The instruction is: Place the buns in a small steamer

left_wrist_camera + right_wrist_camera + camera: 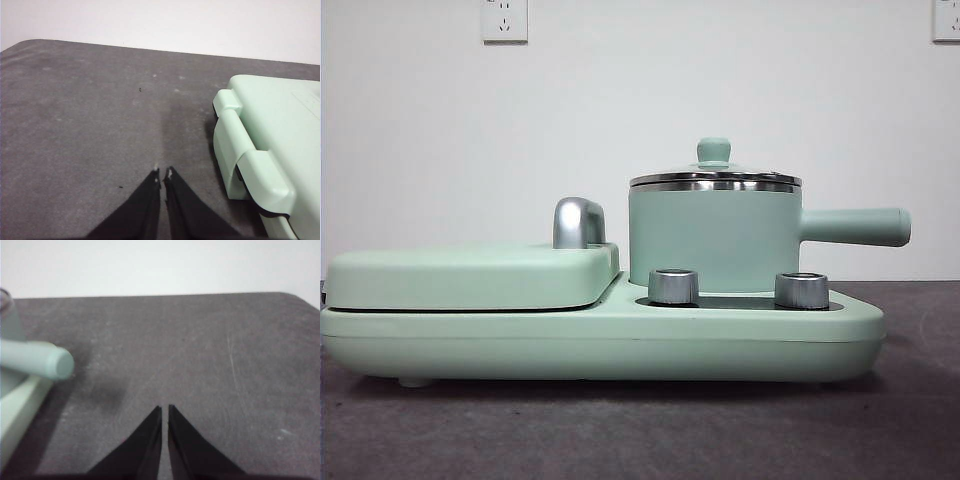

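Note:
The small steamer (710, 235) is a mint-green pot with a steel rim and a glass lid with a green knob (713, 151). It stands on the right half of a mint-green appliance base (600, 345). Its long handle (855, 226) points right, and the handle's end shows in the right wrist view (47, 361). The lid is on. No buns are in view. My left gripper (163, 174) is shut and empty above the dark table, beside the griddle's end (270, 150). My right gripper (164, 409) is shut and empty above the table, apart from the handle.
A flat mint-green hinged griddle (470, 275) with a chrome handle (578, 222) fills the base's left half. Two steel knobs (673, 286) (801, 290) sit in front of the pot. The dark grey table (640, 430) runs to a white wall.

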